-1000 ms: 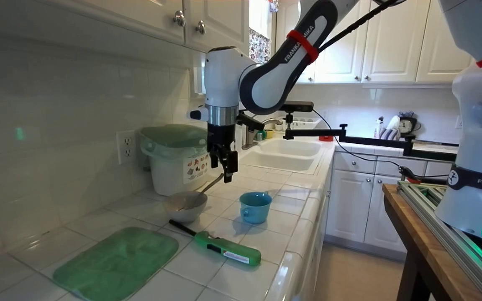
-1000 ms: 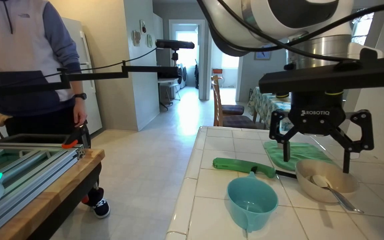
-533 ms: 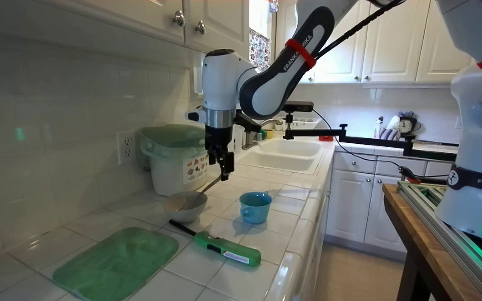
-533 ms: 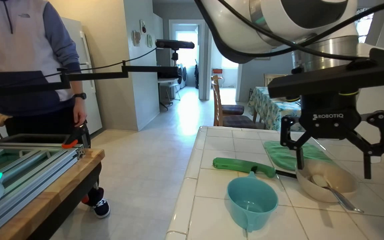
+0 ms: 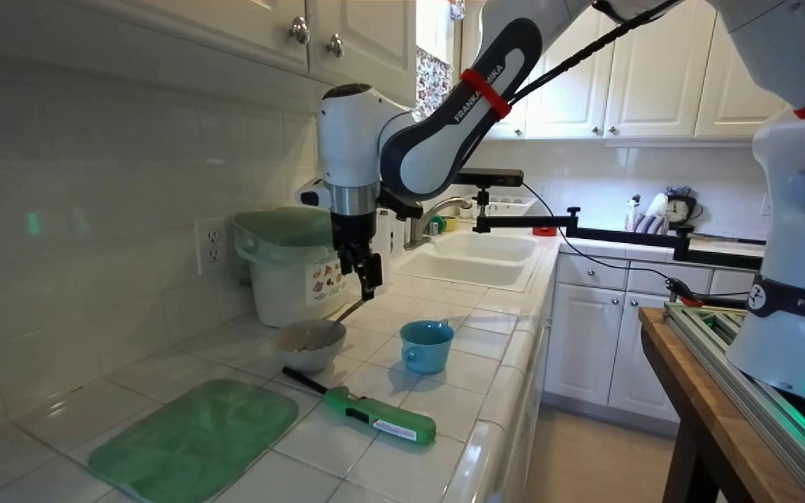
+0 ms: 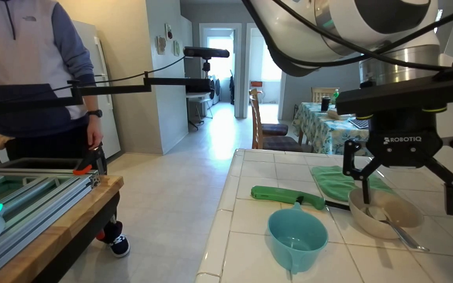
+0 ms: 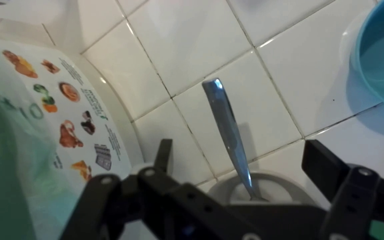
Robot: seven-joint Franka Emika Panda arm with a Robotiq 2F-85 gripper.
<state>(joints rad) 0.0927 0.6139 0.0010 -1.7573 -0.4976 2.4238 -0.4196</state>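
Observation:
My gripper (image 6: 407,201) hangs above the counter with its fingers spread wide and nothing between them. Below it, a pale bowl (image 6: 372,227) holds a metal spoon, whose handle (image 6: 404,236) leans out over the rim. In the wrist view the spoon (image 7: 224,121) runs up through the gap between the two fingers, apart from both. Only part of the bowl (image 7: 220,188) shows there, the rest hidden by the gripper body. A blue cup (image 5: 427,351) stands beside the bowl, upright. Near them lies a green lighter (image 5: 383,417) with a black tip pointing at the bowl.
A lidded bin (image 5: 280,276) with a food label stands against the wall, close to the gripper's side in the wrist view. A green cloth (image 5: 200,440) lies flat on the tiles. The sink (image 5: 472,262) is farther along. A person (image 6: 37,78) stands behind the robot's wooden table.
My gripper has shifted sideways toward the wall and bin, its fingers staying apart. The bowl, spoon, cup and lighter have not moved.

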